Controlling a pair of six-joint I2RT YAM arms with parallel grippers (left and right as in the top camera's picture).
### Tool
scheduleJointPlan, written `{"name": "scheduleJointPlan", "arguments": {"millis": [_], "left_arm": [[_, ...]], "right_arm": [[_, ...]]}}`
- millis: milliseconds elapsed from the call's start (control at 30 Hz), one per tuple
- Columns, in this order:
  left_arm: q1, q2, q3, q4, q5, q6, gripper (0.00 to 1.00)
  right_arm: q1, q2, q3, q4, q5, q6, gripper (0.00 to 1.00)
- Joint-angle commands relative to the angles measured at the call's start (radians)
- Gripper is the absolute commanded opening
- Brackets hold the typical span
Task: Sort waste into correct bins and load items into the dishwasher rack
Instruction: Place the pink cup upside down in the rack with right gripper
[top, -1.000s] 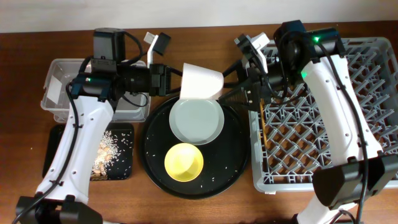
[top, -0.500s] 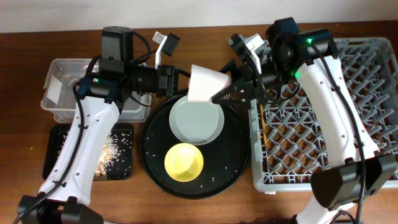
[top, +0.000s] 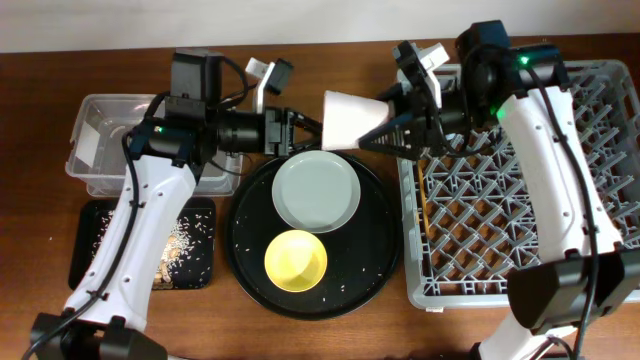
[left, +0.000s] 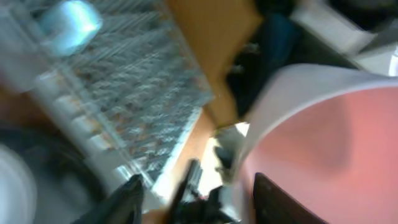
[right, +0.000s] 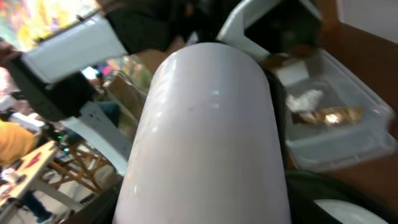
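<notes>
Shifted right and a little upward since half a second ago, the small pink cup (top: 350, 120) hangs on its side in the air, its mouth toward the left gripper (top: 306, 130) — those fingers (left: 127, 199) stand spread at the rim, gripping nothing. The right gripper (top: 388, 128) is clamped on the cup's base end — just beside the dishwasher rack (top: 600, 150) at its left edge.

The overhead camera looks straight down on the whole table (top: 200, 325). The blurred left wrist view faces right toward the dishwasher rack (left: 124, 93); the right wrist view faces left toward the clear tub (right: 339, 134). Both crowd the pink cup (left: 323, 143).
</notes>
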Motion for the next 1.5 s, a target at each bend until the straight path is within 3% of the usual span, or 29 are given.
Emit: {"name": "scheduleJointPlan", "arguments": {"millis": [0, 67, 233, 433, 533, 733, 1067, 1200, 1233, 1333, 1400, 1467], "left_arm": [[-0.003, -0.006, 0.008, -0.097, -0.425, 0.010, 0.63], [-0.003, -0.006, 0.008, -0.152, -0.549, 0.010, 0.64], [-0.003, -0.006, 0.008, -0.182, -0.612, 0.010, 0.64], [-0.004, -0.006, 0.007, -0.217, -0.664, 0.010, 0.64], [-0.010, -0.006, 0.007, -0.240, -0.737, 0.010, 0.68], [-0.010, -0.006, 0.007, -0.241, -0.743, 0.010, 0.80], [-0.010, -0.006, 0.007, -0.250, -0.744, 0.010, 0.81], [-0.010, -0.006, 0.007, -0.250, -0.744, 0.010, 0.82], [-0.010, -0.006, 0.007, -0.251, -0.744, 0.010, 0.93], [-0.010, -0.006, 0.007, -0.250, -0.744, 0.010, 0.95], [-0.010, -0.006, 0.007, -0.251, -0.758, 0.010, 0.95], [-0.010, -0.006, 0.007, -0.253, -0.766, 0.010, 0.99]], "right_arm": [[-0.073, -0.012, 0.016, 0.001, 0.143, 0.074, 0.55], [-0.128, -0.012, 0.016, 0.010, 0.233, 0.153, 0.55], [-0.243, -0.012, 0.016, 0.119, 0.576, 0.502, 0.54], [-0.263, -0.011, 0.016, 0.155, 1.233, 0.901, 0.51], [-0.263, -0.011, -0.010, 0.133, 1.272, 0.917, 0.50], [-0.236, -0.010, -0.186, 0.183, 1.271, 0.928, 0.50], [-0.212, -0.009, -0.224, 0.208, 1.272, 0.927, 0.50], [-0.204, -0.009, -0.325, 0.315, 1.272, 0.927, 0.51], [-0.204, -0.009, -0.348, 0.339, 1.272, 0.927, 0.51], [-0.204, -0.009, -0.360, 0.348, 1.272, 0.927, 0.51], [-0.204, -0.009, -0.360, 0.348, 1.272, 0.927, 0.55], [-0.204, -0.009, -0.360, 0.348, 1.271, 0.927, 0.70]]}}
